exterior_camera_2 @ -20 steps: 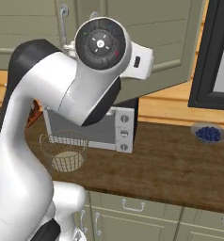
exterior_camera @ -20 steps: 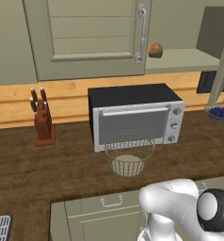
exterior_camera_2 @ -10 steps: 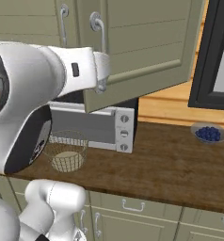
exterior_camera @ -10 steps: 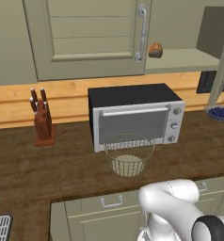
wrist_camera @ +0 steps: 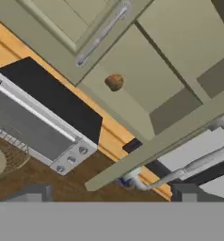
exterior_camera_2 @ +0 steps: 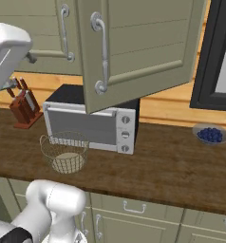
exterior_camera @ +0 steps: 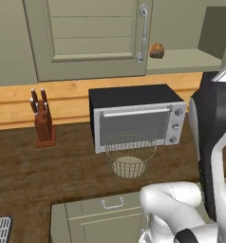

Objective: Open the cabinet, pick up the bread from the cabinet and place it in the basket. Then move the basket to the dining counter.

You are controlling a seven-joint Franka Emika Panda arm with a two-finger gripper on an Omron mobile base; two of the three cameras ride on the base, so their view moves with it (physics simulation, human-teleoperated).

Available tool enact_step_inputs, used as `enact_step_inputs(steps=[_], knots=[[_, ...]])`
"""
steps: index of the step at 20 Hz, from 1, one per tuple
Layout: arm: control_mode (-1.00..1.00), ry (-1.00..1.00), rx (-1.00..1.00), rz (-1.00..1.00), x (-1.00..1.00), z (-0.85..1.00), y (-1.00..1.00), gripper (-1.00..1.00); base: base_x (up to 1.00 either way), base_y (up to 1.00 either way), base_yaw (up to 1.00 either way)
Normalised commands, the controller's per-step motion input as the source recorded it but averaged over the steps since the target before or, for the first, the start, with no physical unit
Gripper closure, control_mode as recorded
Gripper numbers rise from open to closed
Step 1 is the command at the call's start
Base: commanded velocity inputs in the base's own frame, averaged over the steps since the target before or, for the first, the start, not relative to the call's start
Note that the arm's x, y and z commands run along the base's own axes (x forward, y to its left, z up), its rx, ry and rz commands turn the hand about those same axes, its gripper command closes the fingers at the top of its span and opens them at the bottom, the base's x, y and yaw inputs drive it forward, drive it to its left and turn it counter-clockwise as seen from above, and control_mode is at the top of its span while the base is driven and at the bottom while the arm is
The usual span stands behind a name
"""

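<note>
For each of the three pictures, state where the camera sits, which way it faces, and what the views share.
Left base view: behind the arm's left, facing the toaster oven; white arm at right.
Right base view: behind its right, facing the open cabinet door; arm at left.
Hand view: on the hand, tilted, facing the bread.
Shared: the basket.

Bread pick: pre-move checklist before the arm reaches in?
1. Cabinet door swung open: ok.
2. Bread exposed on the cabinet shelf, nothing beside it: ok.
3. Gripper fingertips spread apart with nothing between them: ok.
4. Gripper aimed at the bread: not ok; in the hand view the loaf sits far off and above centre.
5. Basket upright and empty on the worktop in front of the toaster oven: ok.
6. Clearance past the open door's edge: cannot tell.
</note>
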Motion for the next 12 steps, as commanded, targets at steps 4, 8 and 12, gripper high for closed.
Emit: enact_step_inputs(steps=[4,8,12], knots=[[-1.0,0.3,-0.66,-0.35,0.99,-0.49,0.36,-1.0,0.0,0.0,0.0],[-1.0,0.26,-0.66,-0.42,1.0,-0.39,-0.02,-1.0,0.0,0.0,0.0],[-1.0,0.23,-0.52,-0.52,0.82,-0.19,-0.46,-1.0,0.0,0.0,0.0]])
